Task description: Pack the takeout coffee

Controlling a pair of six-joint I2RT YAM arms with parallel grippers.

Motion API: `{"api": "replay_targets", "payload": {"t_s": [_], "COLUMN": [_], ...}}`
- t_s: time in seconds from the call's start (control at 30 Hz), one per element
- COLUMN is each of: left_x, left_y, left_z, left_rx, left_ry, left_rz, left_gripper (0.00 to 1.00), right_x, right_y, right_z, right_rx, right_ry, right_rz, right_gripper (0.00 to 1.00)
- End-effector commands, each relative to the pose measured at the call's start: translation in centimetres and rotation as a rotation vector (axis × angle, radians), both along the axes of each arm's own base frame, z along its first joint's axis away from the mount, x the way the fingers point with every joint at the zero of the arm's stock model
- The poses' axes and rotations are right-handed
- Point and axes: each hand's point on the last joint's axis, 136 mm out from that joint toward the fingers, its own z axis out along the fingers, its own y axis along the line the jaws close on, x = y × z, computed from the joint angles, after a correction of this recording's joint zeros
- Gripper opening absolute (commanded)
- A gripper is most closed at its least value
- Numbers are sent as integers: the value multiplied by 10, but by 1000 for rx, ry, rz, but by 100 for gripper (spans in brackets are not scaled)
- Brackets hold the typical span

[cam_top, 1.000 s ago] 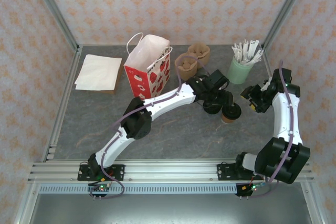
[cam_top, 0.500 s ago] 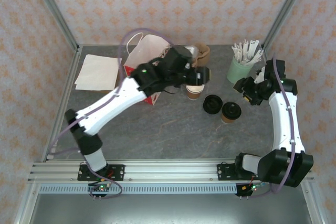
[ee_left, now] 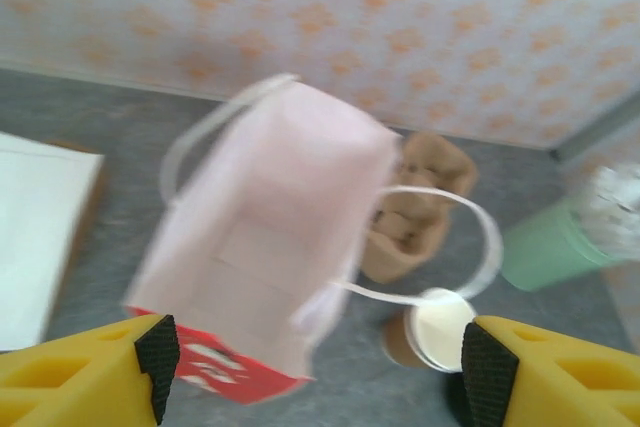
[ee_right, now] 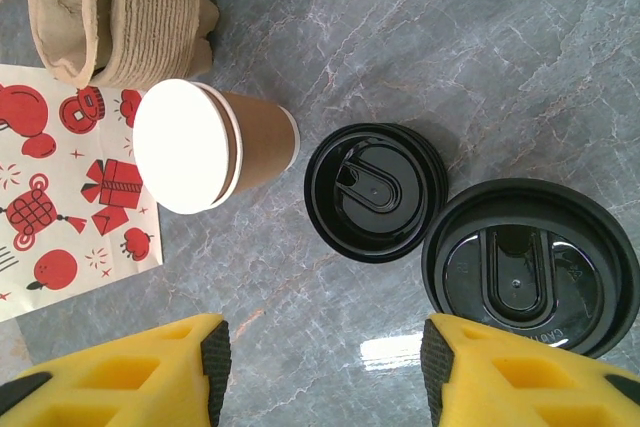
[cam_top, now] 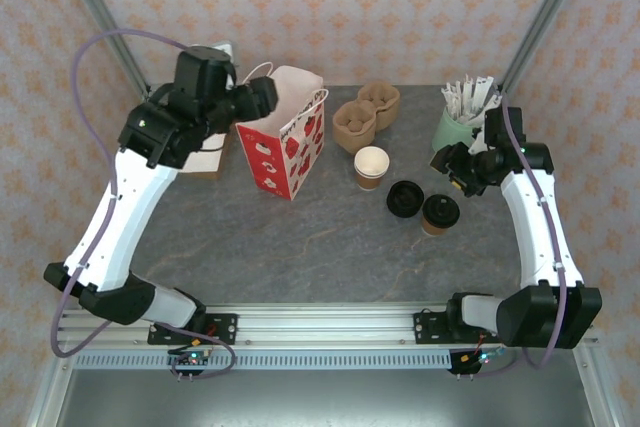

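Brown-sleeved and white-rimmed, the small paper coffee cup (cam_top: 371,168) has been released upright and unlidded on the grey marbled tabletop (cam_top: 300,247), between the red-and-white paper bag (cam_top: 285,147) and a loose black plastic lid (cam_top: 405,198). The left arm's jaws have been swung back over the bag's mouth and are spread wide and empty (the right arm's likewise stand apart, holding nothing). Packing is judged not yet done.
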Motion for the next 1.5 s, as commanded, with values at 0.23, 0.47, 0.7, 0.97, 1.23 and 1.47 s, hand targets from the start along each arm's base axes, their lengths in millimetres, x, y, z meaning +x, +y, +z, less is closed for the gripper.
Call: {"api": "replay_targets", "payload": {"t_s": [0.23,0.47,0.7,0.97,1.23,1.47], "left_x": [41,81,109,114,95,56], "left_y": [32,39,38,37,23,4], "left_z": [-66,-97,-133,-137,-114,-93], "left_rx": [161,191,174,154,24,-54], "left_ry": [253,323,411,411,355,281], "left_rz": [-133,-136,-142,-122,-119,-82], "left_gripper": [86,86,72,36,1,1], "right_x": [2,0,-1,0,1,2], "right_y": [-4,-3,-4,-2,-2,-1], "right_z": [3,-2,-6,-8,-6,-4], "right_rx": [-24,-22,-25,-17,-16,-13], "right_ry": [-12,-3,6,8,3,-1], "right_rz": [-20,-16,-15,-13,-13,-16], "right_gripper": [55,55,54,54,52,52]}}
